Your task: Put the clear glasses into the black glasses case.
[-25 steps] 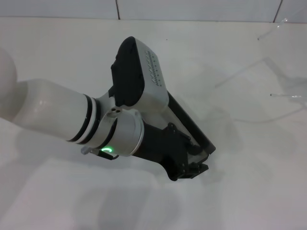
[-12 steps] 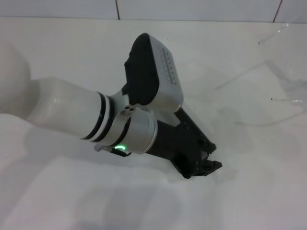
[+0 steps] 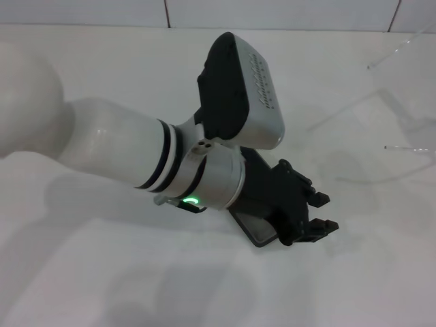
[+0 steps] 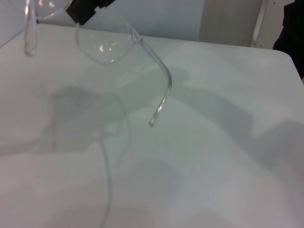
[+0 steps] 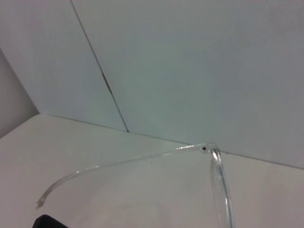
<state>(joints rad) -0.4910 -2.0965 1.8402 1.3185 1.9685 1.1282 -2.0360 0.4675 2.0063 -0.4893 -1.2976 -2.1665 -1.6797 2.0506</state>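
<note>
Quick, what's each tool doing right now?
Left tool: open, empty, over the black glasses case.
Right tool: closed on the clear glasses.

Bright, even light washes the white counter (image 3: pixel 82 286) in the head view nearly flat. The left arm (image 3: pixel 116 153) throws a broad, soft grey shadow toward the lower left of the frame. In the left wrist view the clear glasses (image 4: pixel 121 45) cast faint, blurred shadows at centre left. The right wrist view is dimmer and bluish, with the near glasses frame soft.
</note>
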